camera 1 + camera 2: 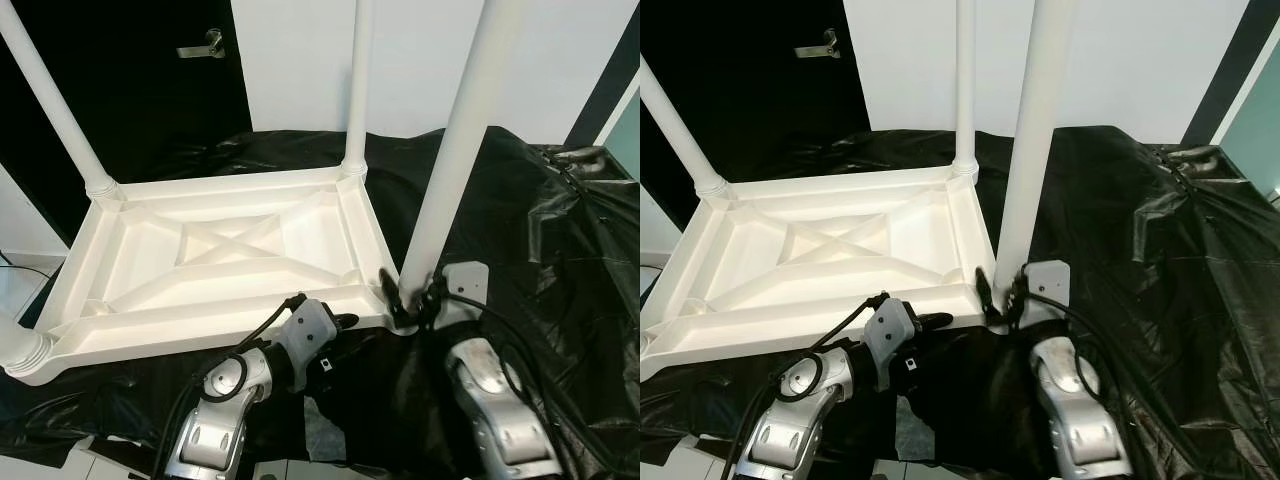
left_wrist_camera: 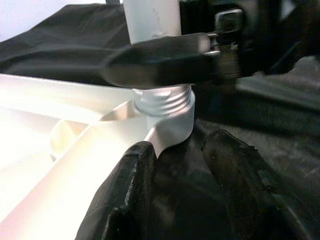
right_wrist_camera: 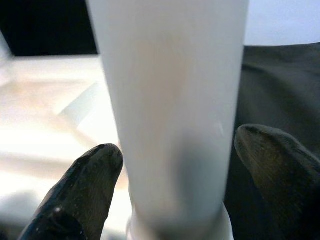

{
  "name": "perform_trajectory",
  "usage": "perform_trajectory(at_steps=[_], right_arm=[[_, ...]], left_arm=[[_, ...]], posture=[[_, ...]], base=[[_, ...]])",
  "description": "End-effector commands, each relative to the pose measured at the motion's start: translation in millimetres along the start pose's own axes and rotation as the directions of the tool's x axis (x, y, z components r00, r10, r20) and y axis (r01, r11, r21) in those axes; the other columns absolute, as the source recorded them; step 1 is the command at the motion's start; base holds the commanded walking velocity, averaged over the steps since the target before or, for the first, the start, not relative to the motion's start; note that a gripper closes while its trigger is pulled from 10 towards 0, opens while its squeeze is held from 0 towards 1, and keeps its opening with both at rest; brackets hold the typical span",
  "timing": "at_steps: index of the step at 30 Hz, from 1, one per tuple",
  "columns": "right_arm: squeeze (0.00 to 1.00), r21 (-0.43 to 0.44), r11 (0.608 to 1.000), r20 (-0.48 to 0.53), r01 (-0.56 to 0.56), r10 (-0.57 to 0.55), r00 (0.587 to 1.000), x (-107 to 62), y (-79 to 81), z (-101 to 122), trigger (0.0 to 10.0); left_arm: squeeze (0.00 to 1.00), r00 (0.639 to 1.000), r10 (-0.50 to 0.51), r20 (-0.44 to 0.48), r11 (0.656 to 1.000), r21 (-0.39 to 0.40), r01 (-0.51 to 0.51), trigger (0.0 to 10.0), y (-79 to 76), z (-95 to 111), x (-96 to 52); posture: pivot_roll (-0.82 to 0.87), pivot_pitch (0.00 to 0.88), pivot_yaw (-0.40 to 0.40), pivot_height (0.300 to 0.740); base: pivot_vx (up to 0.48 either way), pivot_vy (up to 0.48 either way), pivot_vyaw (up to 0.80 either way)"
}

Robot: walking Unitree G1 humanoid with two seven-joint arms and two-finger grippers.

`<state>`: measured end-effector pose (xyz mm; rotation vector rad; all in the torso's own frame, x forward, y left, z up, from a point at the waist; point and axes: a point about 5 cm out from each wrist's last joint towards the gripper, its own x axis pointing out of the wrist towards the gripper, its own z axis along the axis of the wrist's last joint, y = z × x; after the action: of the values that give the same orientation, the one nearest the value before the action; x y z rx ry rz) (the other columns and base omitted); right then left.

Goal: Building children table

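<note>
1. Right gripper (image 1: 408, 296) straddled the near-corner leg (image 1: 452, 150), fingers spread, none clamping it.
2. Left gripper (image 1: 940, 320) lay open beside the upturned tabletop (image 1: 215, 255).
3. Unheld, that leg could tilt or cross-thread in its socket.

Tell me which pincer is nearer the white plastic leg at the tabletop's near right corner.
Right. The right pincer straddles the white plastic leg at its base; the left pincer lies beside that corner, just left.
</note>
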<state>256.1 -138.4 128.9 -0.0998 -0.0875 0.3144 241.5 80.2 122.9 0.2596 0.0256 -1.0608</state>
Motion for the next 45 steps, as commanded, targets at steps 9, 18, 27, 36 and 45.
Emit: perform_trajectory(at_steps=[9, 18, 27, 36, 45], right_arm=[[0.00, -0.066, 0.975, -0.039, -0.213, 0.210, 0.977, 0.3, -14.1, -8, 10.0], [0.00, -0.168, 0.897, -0.070, -0.410, 0.404, 0.912, 35.2, -23.3, -2, 0.0], [0.00, -0.152, 0.878, -0.071, -0.455, 0.449, 0.891, 37.1, -19.7, -3, 0.0], [0.00, -0.086, 0.942, -0.038, -0.324, 0.322, 0.946, 29.4, -15.7, -8, 10.0], [0.00, -0.071, 0.995, -0.019, -0.073, 0.072, 0.997, 32.2, -1.2, -10, 10.0]], left_arm=[[0.00, 0.991, 0.132, -0.016, 0.991, 0.011, -0.131, 10.0, 10.0, -2, -5.3], [0.00, 0.991, 0.136, -0.016, 0.991, 0.022, -0.136, 10.0, 13.2, -1, -3.5], [0.00, 0.989, 0.148, -0.013, 0.989, 0.011, -0.147, 10.0, 10.3, -1, -1.8], [0.00, 0.988, 0.152, -0.008, 0.988, 0.000, -0.152, 10.0, 9.0, 0, -1.2], [0.00, 0.991, 0.130, -0.014, 0.992, 0.002, -0.130, 10.0, 7.0, -1, -0.2]], posture=[[0.04, 0.000, 0.000, 0.740], [0.05, 0.000, 0.011, 0.740], [0.05, 0.000, 0.003, 0.740], [0.04, 0.000, 0.007, 0.740], [0.03, 0.000, 0.026, 0.740]], base=[[0.000, 0.000, 0.00], [0.000, 0.000, 0.00], [0.000, 0.000, 0.00], [0.000, 0.000, 0.00], [0.000, 0.000, 0.00]])
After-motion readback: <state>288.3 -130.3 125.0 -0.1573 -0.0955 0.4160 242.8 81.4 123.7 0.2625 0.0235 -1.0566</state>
